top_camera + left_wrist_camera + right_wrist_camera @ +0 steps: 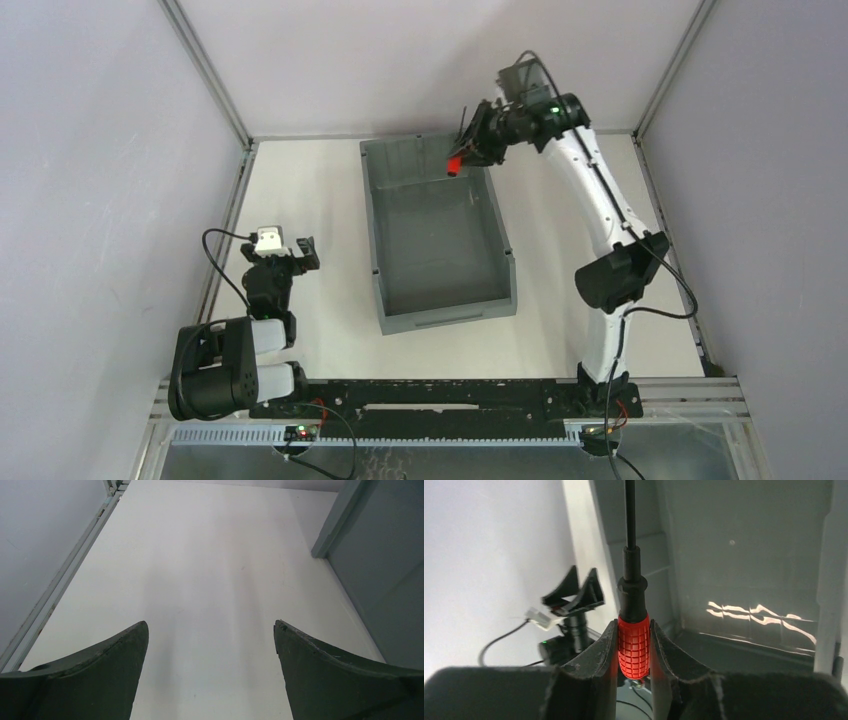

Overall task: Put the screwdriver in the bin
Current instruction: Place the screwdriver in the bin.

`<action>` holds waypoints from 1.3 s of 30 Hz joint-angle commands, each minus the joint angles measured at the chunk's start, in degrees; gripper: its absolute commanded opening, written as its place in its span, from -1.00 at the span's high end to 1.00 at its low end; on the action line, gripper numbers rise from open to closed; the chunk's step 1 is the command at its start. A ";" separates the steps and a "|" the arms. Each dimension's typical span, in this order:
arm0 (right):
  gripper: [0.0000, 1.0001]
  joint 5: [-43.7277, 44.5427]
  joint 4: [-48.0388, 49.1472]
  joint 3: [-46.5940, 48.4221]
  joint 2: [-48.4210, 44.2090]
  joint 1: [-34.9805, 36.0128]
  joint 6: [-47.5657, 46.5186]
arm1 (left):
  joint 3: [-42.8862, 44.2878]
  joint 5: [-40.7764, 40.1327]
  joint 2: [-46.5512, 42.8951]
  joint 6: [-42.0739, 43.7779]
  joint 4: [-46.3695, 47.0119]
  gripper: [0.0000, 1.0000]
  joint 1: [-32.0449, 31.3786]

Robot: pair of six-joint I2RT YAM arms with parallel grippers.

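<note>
Red handle: the screwdriver is pinched by its ribbed red grip between the two fingers of the right gripper. The jaws are closed down to the handle's width, and nothing else is held.
Long axis: in the right wrist view the thin black shaft is seen running straight out ahead of the fingertips, in line with the gripper. In the top view only the red grip can be made out with any certainty.
Place over the bin: the handle is carried in the air above the far end of the bin, close to its far right corner and, as far as can be judged, just inside the rim line. Grey ribbed wall and the dark floor are seen beyond the shaft. How high above the floor it hangs cannot be told.
Direction of drop: the bin lies straight below the held tool, so no sideways travel appears to be needed — only a parting of the fingers, perhaps after some lowering.
Risk: with the grip so near the corner, a release could be judged to send the tool against the far wall or the rim.
Left gripper: its fingers are spread wide and hold nothing above the white table. It is placed beside the bin's left wall and well apart from the screwdriver.
Nearer arm: the right, which already has the tool.
</note>
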 commanded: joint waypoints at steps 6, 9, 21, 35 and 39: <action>1.00 17.27 -7.02 1.14 8.38 11.03 -6.01 | 2.14 -0.02 -0.96 -0.43 2.28 -1.00 -0.29; 1.00 19.56 -7.52 1.01 11.15 12.95 -6.38 | 2.13 0.01 -0.92 -0.42 2.28 -1.00 -0.33; 1.00 25.11 -3.41 -6.78 18.23 16.00 -6.59 | 2.13 -0.02 -0.92 -0.45 2.27 -1.00 -0.31; 1.00 25.82 0.99 -11.83 23.87 15.32 -7.96 | 2.15 0.01 -0.92 -0.46 2.28 -1.00 -0.31; 1.00 25.18 0.94 -11.84 24.71 15.11 -7.67 | 2.17 0.00 -0.94 -0.41 2.27 -1.00 -0.29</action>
